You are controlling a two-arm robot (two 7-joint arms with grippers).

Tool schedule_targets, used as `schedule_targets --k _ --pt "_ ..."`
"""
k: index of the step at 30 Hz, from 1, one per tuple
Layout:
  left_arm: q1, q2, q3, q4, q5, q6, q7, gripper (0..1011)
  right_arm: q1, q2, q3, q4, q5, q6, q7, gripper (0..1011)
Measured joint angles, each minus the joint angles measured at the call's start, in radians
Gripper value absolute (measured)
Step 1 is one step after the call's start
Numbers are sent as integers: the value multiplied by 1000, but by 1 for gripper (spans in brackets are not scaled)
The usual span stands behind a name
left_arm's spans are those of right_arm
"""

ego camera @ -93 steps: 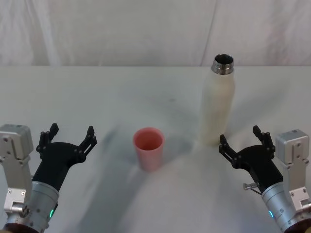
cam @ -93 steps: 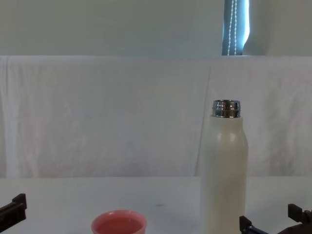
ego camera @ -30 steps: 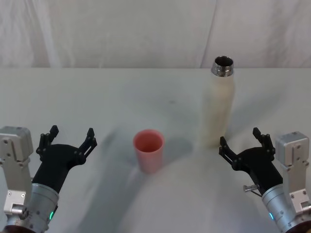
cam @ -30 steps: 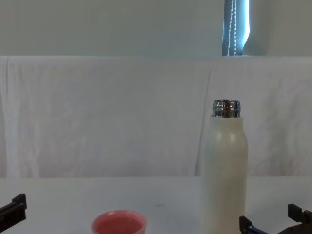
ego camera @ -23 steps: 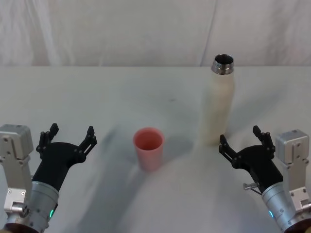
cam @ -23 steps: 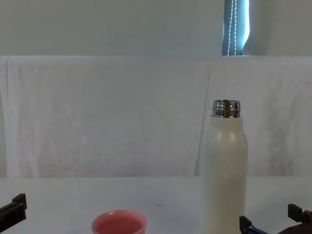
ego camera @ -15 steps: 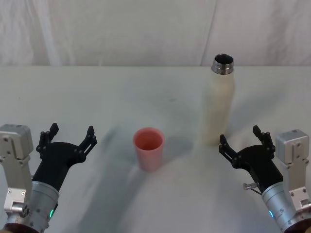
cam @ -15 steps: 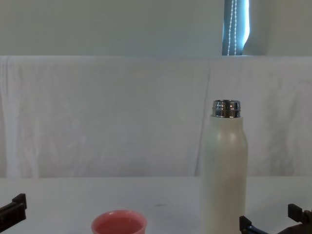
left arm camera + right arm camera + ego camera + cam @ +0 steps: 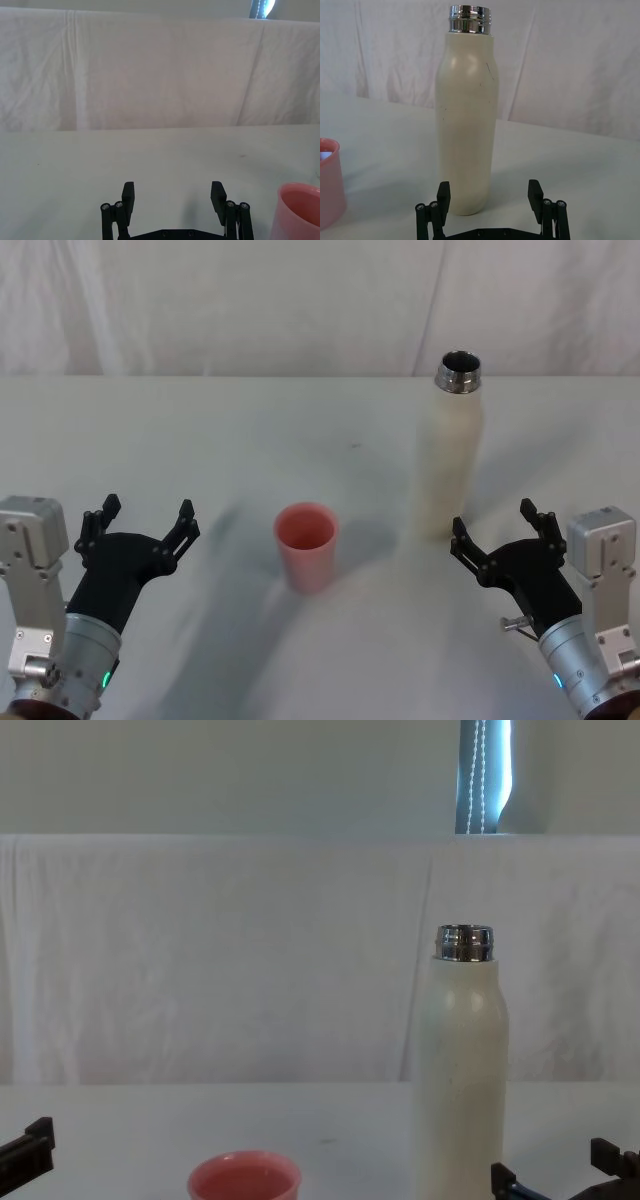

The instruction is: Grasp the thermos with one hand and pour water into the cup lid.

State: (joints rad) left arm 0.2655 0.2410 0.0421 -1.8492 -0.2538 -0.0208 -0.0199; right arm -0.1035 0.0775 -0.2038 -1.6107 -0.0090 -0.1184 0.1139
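Just ahead of the right gripper (image 9: 497,523) stands the thermos (image 9: 449,452) — upright, uncapped, jaws spread and empty. Cup (image 9: 306,545) sits mid-table; left gripper (image 9: 141,520) — also spread — is well apart from the bottle.

Upright thermos (image 9: 448,455) stands right of cup lid (image 9: 305,545).

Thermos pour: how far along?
Done: only the setup; the thermos stands upright, cap off, and the cup lid sits to its left. In hand: nothing; the right pincer is open just short of the thermos, the left pincer open and idle. Left: grasp, lift, tilt, pour.
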Motion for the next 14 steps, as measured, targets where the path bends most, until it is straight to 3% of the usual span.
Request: schedule_targets --k 14 --pt "0 0 0 0 0 0 0 1001 0 0 0 0 0 0 0 1001"
